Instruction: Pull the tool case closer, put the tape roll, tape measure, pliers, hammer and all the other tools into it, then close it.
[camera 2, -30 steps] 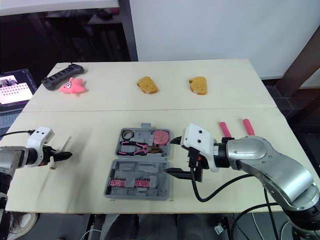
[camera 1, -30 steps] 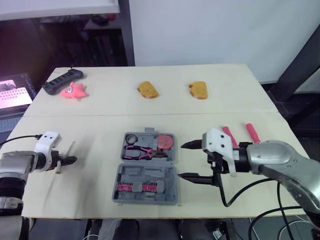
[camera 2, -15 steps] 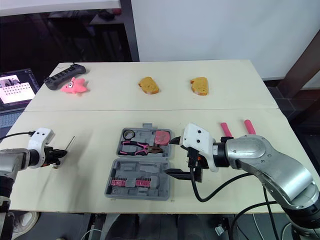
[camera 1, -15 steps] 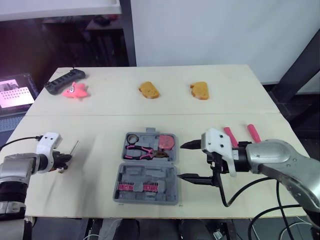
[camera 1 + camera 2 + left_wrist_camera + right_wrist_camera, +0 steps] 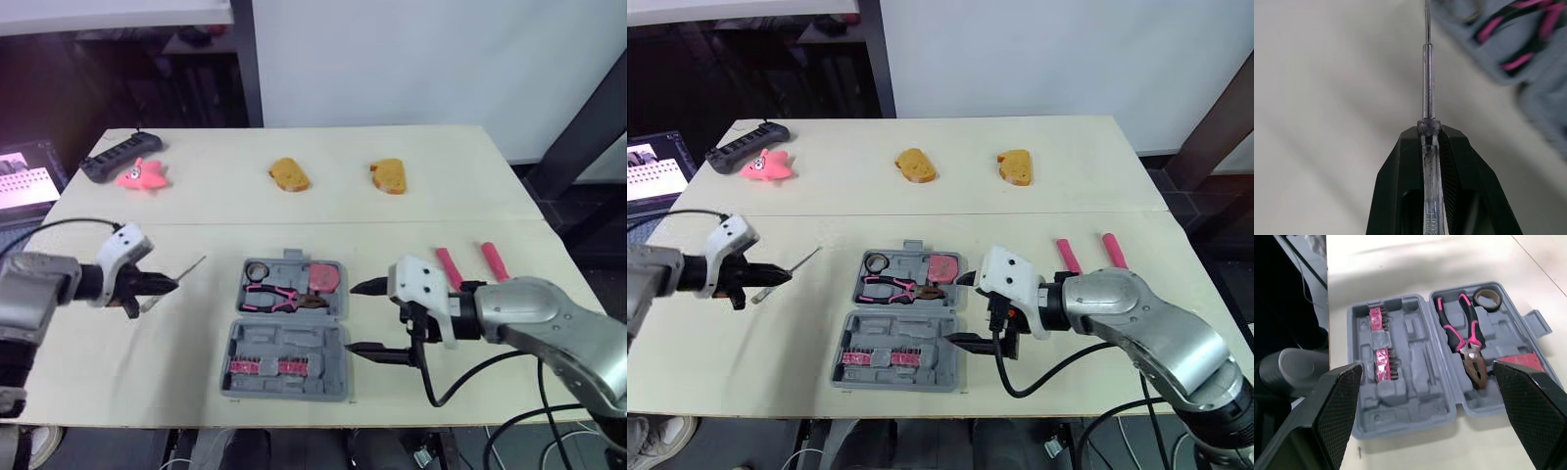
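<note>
The grey tool case (image 5: 334, 345) lies open at the table's near middle. In its far half sit the tape roll (image 5: 259, 269), pink-handled pliers (image 5: 272, 294) and red tape measure (image 5: 326, 278); two short strips of pink bits (image 5: 263, 366) sit in the near half. My left gripper (image 5: 150, 286) hovers left of the case, shut on a clear-handled screwdriver (image 5: 1426, 63) whose metal shaft (image 5: 186, 269) points toward the case. Just right of the case, my right gripper (image 5: 355, 318) stands open and holds nothing. Two pink tool handles (image 5: 450, 265) lie behind my right arm, their heads hidden.
At the far left of the table are a black power strip (image 5: 113, 162) and a pink star toy (image 5: 144, 176). Two brown bread-like pieces (image 5: 290, 175) (image 5: 389, 176) rest at the far middle. A laptop screen (image 5: 24, 181) glows beyond the left edge.
My left gripper shut on the screwdriver, lifted it off the table and carried it right, toward the case. The right gripper stayed open beside the case.
</note>
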{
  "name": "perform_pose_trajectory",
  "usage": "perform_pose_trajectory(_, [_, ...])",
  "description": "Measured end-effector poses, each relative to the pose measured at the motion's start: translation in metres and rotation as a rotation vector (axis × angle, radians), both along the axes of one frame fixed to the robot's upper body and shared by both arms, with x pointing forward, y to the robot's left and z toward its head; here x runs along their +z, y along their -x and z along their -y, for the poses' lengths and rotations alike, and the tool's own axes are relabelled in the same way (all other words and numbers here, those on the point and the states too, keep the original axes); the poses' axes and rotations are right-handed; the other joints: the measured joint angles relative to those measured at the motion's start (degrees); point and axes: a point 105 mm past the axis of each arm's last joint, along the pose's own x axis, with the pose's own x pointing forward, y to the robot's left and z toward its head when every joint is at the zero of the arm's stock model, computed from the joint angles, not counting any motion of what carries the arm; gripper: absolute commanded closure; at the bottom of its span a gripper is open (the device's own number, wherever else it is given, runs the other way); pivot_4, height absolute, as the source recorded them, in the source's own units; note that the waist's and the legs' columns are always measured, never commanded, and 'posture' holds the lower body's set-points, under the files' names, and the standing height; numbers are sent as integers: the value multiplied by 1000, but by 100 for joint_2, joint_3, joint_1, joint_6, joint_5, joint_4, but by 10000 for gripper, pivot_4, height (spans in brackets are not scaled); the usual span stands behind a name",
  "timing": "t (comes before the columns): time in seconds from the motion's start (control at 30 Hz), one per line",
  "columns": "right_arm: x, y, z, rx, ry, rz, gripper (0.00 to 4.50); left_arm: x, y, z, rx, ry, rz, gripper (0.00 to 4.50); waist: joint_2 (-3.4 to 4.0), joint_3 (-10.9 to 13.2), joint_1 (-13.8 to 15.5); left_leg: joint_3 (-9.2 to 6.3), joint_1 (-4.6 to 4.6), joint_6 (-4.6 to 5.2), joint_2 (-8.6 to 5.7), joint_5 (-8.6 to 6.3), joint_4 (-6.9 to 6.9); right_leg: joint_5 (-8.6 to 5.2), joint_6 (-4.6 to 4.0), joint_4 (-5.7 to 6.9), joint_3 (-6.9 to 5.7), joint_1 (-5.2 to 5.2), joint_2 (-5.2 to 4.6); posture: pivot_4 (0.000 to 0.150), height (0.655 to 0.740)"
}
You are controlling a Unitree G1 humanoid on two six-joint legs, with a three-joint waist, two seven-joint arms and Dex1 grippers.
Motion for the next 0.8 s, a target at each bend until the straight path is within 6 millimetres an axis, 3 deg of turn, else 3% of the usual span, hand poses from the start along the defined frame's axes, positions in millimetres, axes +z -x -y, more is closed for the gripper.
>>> perform_pose_trajectory(0.13, [-4,-1,-4,-15,-14,2,0,3,15,17,-157,-1,-93,44829,0,0,12,0,-3,0,0,0,1,0,0,0,-1,-1,1,1500,7400])
perform_pose_trajectory(0.4, [-9,-3,-9,-54,-29,12,0,8,10,47,-303,-69,-110,44829,-2,2,21,-3,-18,3,0,-1,24,0,0,-1,-3,-2,1,1500,7400])
perform_pose_trajectory(0.53, [-12,-1,-11,-69,-34,15,0,-9,18,71,-389,-238,-165,44829,-4,2,21,-6,-20,4,0,-2,31,0,1,0,-3,-2,3,1500,7400])
perform_pose_trajectory(0.63, [-13,-1,-11,-79,-30,18,0,-8,18,90,-444,-314,-159,44829,-5,3,23,-6,-21,5,0,-3,37,0,0,2,-3,-2,4,1500,7400])
perform_pose_trajectory(0.8, [-14,-2,-11,-90,-29,24,0,-11,21,104,-484,-409,-176,44829,-5,3,18,-6,-20,19,0,-10,39,0,0,2,-2,-1,7,1500,7400])
